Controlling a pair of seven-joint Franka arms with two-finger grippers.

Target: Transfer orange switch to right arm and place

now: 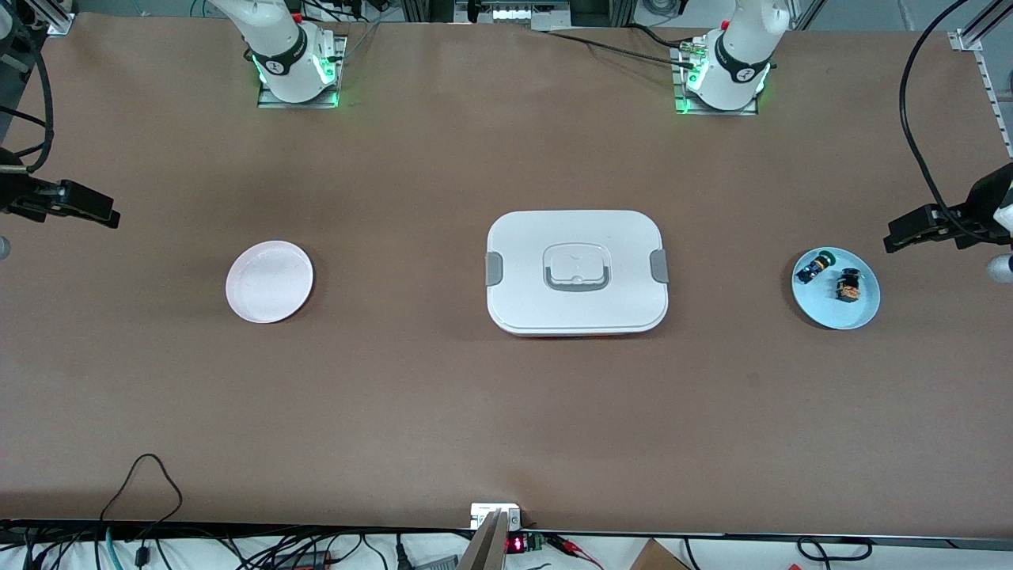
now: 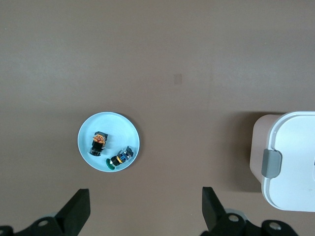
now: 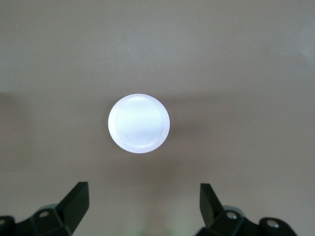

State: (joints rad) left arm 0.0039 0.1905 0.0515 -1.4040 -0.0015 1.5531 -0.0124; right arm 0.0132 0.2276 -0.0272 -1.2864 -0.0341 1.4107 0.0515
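The orange switch (image 1: 849, 285) lies on a light blue plate (image 1: 823, 307) at the left arm's end of the table, beside a small black part with a blue body and green cap (image 1: 815, 267). In the left wrist view the switch (image 2: 98, 143) lies on the plate (image 2: 115, 129) with the blue part (image 2: 119, 159). My left gripper (image 1: 906, 232) hangs open and empty above the table next to that plate; its jaws (image 2: 146, 211) stand wide apart. My right gripper (image 1: 95, 210) hangs open and empty at the right arm's end, high over the table near a white plate (image 1: 269, 281); its jaws (image 3: 144, 206) stand wide apart.
A white lidded box (image 1: 576, 271) with grey latches and a handle sits in the middle of the table, and its end shows in the left wrist view (image 2: 290, 162). The white plate (image 3: 139, 123) holds nothing. Cables run along the table's edges.
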